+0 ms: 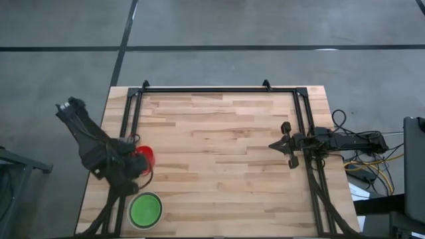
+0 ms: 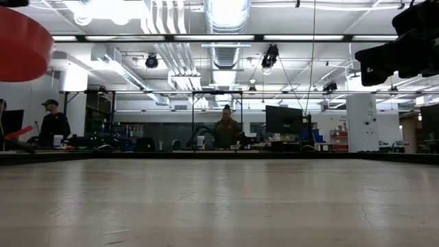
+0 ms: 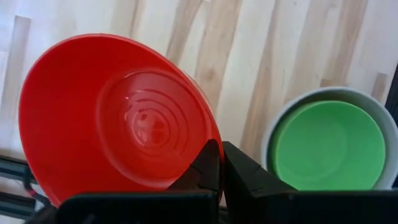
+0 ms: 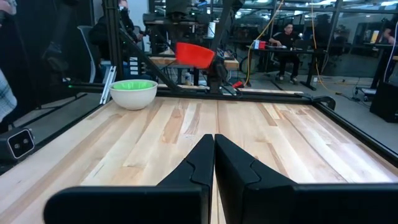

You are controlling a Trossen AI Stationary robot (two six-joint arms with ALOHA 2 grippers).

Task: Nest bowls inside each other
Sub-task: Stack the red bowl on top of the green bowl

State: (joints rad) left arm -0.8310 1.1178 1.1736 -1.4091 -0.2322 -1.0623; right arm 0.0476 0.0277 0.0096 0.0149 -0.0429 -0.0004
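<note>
Red bowl [image 3: 118, 118]; green bowl [image 3: 329, 146] in whitish bowl [image 3: 281, 118]

You're in a robotics lab or workshop: a wooden desk [image 1: 219, 153] on a bare concrete floor [image 1: 265, 26], exposed ceiling ducts [image 2: 226, 17] at twelve o'clock, monitors [image 2: 283, 120] on benches behind, and people [image 2: 226, 130] at workstations.

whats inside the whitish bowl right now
A green bowl sits nested in the whitish bowl. Any bowls stacked beneath the green one are covered and cannot be seen. The red bowl is not in it; the left gripper holds it.
</note>
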